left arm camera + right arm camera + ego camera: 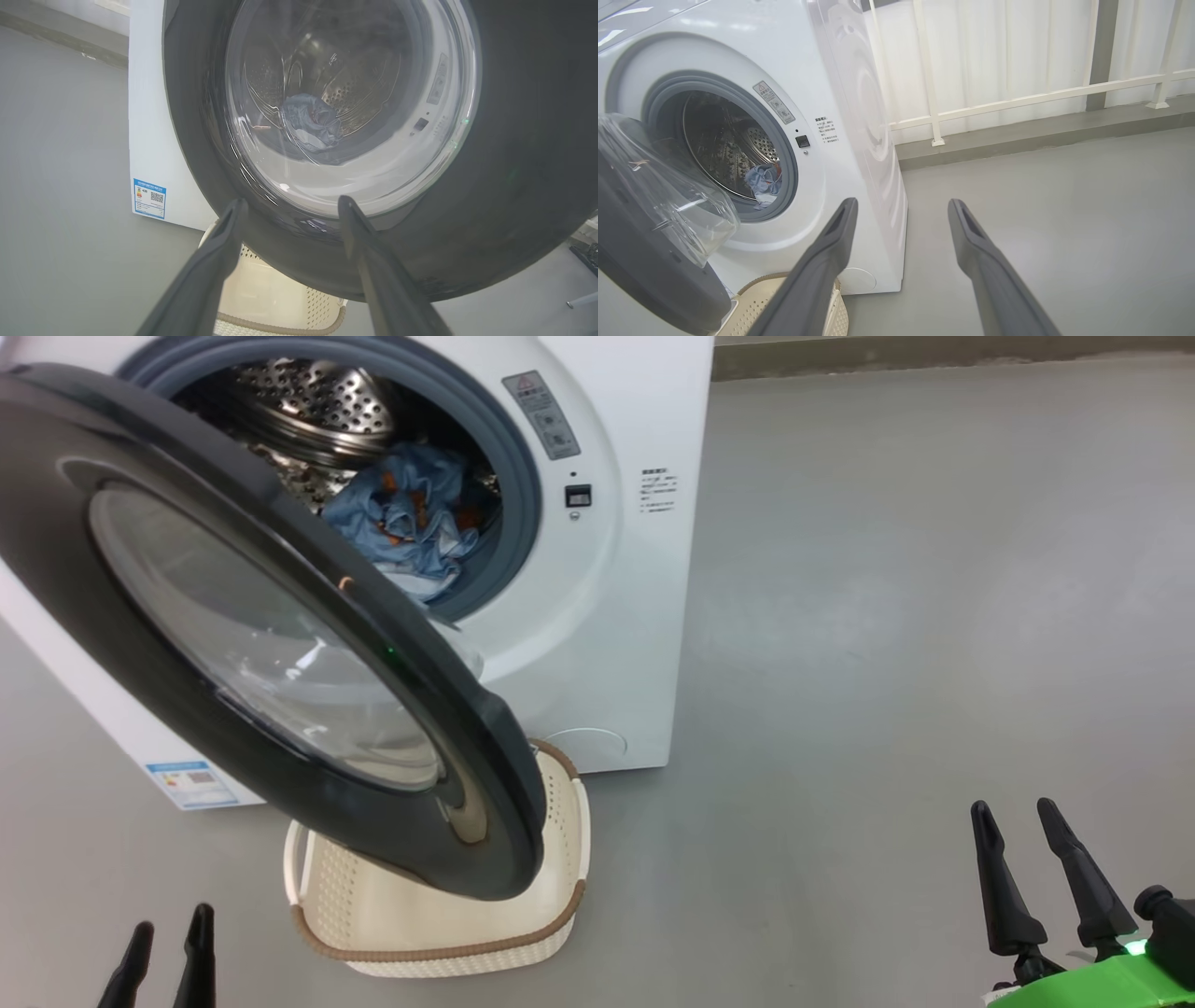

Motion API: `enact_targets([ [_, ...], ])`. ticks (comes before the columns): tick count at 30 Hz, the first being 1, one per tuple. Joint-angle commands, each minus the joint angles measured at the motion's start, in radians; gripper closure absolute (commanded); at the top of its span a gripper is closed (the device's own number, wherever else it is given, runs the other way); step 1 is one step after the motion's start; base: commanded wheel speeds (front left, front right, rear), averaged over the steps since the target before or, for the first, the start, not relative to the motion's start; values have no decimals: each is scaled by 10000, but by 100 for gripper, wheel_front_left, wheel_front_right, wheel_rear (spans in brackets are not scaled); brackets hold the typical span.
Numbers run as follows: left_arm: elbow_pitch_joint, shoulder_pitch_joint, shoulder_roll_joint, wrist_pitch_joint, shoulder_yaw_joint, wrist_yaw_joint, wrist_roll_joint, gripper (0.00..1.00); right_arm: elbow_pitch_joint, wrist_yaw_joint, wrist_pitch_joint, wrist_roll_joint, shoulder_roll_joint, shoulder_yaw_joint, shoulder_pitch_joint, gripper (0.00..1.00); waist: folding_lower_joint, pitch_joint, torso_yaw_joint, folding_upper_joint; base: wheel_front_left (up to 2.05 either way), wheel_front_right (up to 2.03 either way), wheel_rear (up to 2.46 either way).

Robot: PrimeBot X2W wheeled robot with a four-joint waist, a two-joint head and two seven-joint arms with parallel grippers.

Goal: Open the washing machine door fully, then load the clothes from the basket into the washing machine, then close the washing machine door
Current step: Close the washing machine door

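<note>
Grey floor (887, 616), white railing behind. Clothes (411, 518) lie low in the washing machine (607, 616) drum, with the white lining close to the gasket lip. Washing machine door (271, 644) hangs part-open in front of the washer, above the basket (439, 952) at its foot. Step in hand, I'd say: close. Left claw (171, 919) released, empty, facing the door's black rim. Right claw (1012, 810) released, empty, right of the washer. Push the rim far from the hinge, flat and steady, and watch for fabric pinch.

Grey floor (887, 616) carries the washing machine (644, 420) and the basket (558, 821).
</note>
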Motion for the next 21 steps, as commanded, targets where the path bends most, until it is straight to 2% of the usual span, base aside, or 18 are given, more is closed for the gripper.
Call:
enact_targets([
  [1,-379,30,-39,-96,819,-65,671,0,-188,58,-80,49,-185,118,-22,0,0,-57,-187,0,0,0,0],
  [9,-798,591,-906,-98,1972,-65,2753,0,-174,58,-80,42,-135,-10,25,0,0,-128,-544,0,0,0,0],
  [21,-845,914,-1309,-98,2212,-65,4324,0,-169,58,-80,21,-126,-118,15,0,0,-94,-640,0,0,0,0],
])
